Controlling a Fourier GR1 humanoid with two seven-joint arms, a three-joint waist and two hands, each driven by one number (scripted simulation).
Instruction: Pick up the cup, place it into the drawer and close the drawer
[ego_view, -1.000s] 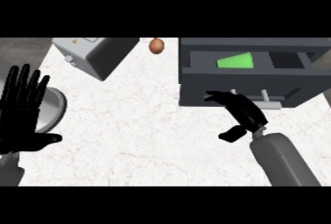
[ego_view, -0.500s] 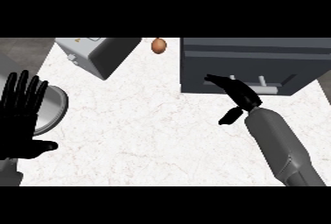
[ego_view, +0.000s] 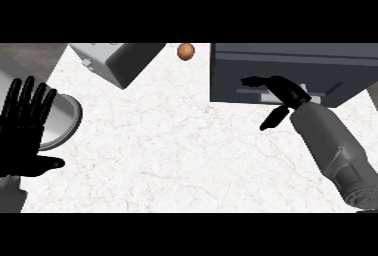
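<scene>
Drawer (ego_view: 288, 70) is now sitting flush with its dark cabinet, where a second ago it was standing open with the green cup showing inside, so the cup is lying out of sight within and the task is looking all but finished. Right hand (ego_view: 284, 95) is resting against the drawer front with fingers fairly straight and holding nothing, while the left hand (ego_view: 26, 130) is resting open, fingers up, by the left edge beside a grey plate (ego_view: 66, 120)
</scene>
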